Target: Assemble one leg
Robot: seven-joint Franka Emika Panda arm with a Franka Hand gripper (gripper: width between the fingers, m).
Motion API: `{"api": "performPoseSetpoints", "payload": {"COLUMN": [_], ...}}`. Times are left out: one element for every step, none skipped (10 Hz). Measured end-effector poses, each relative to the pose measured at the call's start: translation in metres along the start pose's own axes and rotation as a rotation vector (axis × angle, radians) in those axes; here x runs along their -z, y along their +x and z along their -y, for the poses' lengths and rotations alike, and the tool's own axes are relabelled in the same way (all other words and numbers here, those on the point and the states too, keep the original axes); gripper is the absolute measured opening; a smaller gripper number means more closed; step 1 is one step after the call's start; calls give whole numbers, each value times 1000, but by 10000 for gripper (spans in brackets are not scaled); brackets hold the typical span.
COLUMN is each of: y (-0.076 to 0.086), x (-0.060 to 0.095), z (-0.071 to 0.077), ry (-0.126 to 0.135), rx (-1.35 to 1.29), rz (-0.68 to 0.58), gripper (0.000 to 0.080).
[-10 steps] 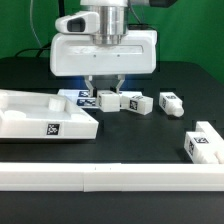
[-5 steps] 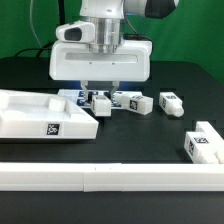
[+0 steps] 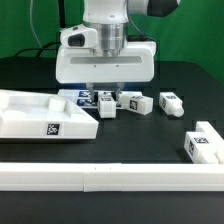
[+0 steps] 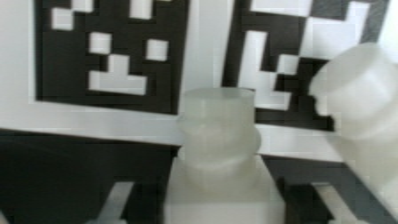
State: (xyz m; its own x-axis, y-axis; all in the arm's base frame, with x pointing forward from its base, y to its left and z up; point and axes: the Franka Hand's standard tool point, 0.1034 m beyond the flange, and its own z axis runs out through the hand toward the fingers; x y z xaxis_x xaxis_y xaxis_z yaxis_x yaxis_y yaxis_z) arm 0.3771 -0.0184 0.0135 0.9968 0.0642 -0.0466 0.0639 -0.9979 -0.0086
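Several white legs with square tags lie on the black table. The nearest leg (image 3: 104,104) lies under my gripper (image 3: 104,96). The gripper is closed on it, low over the table, one finger on each side. In the wrist view this leg (image 4: 222,140) stands between the two fingers (image 4: 128,203), its narrower round end pointing away. A second leg (image 3: 135,103) lies just to the exterior view's right and also shows in the wrist view (image 4: 356,90).
Two more legs (image 3: 172,102) (image 3: 205,142) lie further to the exterior view's right. The large flat white panel (image 3: 30,118) lies at the left. The marker board (image 3: 72,96) (image 4: 107,50) lies beneath the gripper. A long white rail (image 3: 110,176) runs along the front.
The gripper has come down and shifted a little, its fingers closed on the leg. The other parts on the table have not moved.
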Motion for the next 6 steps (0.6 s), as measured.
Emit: {"api": "performPoseSetpoints", "payload": {"y": [0,1,1,1,0,0], "x": [0,0,0,0,0,0], "z": [-1,-2,-2,-2,-2,-2], "ry": [-7,-12,-12,-12,-12,-12], "rx": [1,3,3,3,2,2], "rz": [-9,-16,-16,-16,-16,-16], "gripper": [290,290,290,366,366,501]}}
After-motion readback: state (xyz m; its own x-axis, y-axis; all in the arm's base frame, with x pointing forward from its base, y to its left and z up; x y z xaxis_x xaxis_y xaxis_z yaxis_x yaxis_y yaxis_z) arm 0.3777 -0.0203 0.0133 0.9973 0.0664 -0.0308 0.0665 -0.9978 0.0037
